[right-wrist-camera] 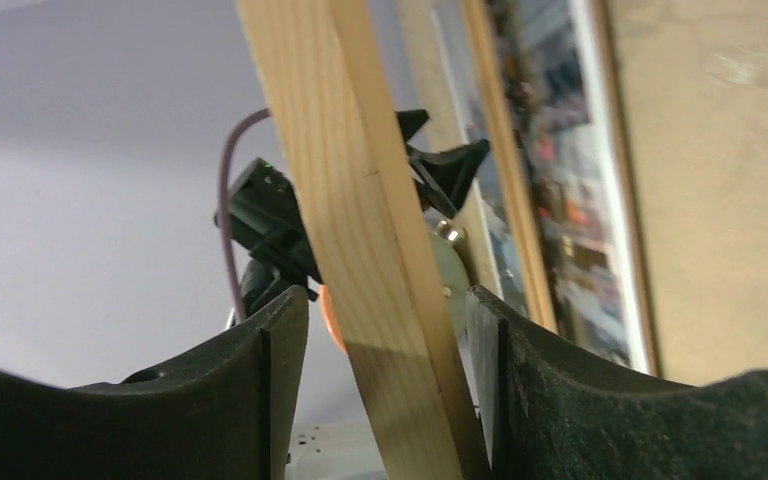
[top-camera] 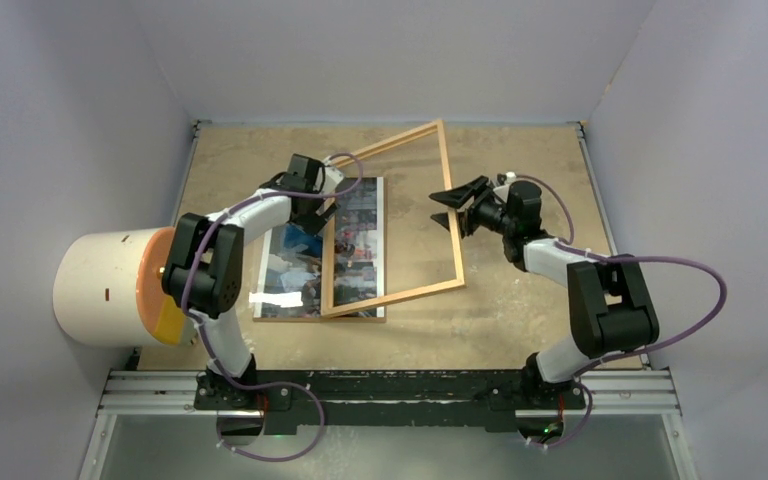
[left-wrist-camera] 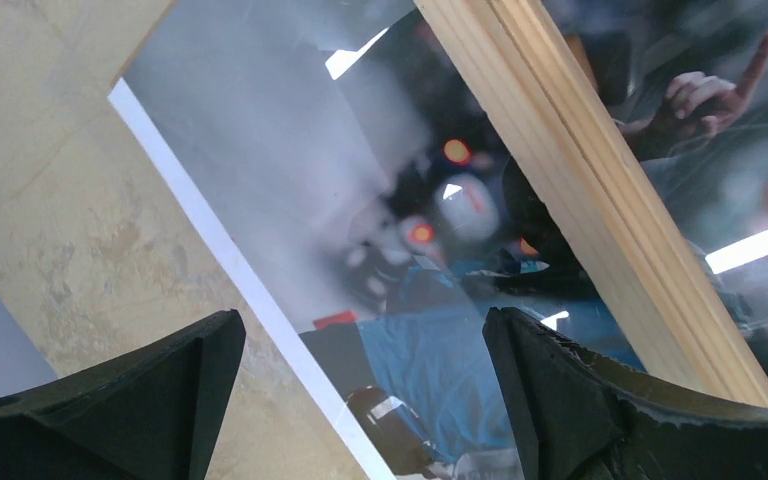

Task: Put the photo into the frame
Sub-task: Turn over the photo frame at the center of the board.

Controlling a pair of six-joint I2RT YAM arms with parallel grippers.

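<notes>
The photo (top-camera: 295, 262) lies face up on the table, left of centre, and its white border shows in the left wrist view (left-wrist-camera: 430, 340). The light-wood frame (top-camera: 450, 220) rests skewed and tilted, its left rail crossing over the photo (left-wrist-camera: 580, 190). My left gripper (top-camera: 322, 215) hovers open over the photo's left edge (left-wrist-camera: 360, 345), holding nothing. My right gripper (top-camera: 447, 207) stands open around the frame's right rail (right-wrist-camera: 360, 220). There is a gap on one side of the rail, while the other finger (right-wrist-camera: 540, 400) is close against it.
A thin brown board edge (top-camera: 290, 318) shows under the photo's near side. A white cylinder with an orange face (top-camera: 110, 288) stands off the table's left edge. Grey walls close in the left, back and right sides. A metal rail (top-camera: 390, 392) runs along the near edge.
</notes>
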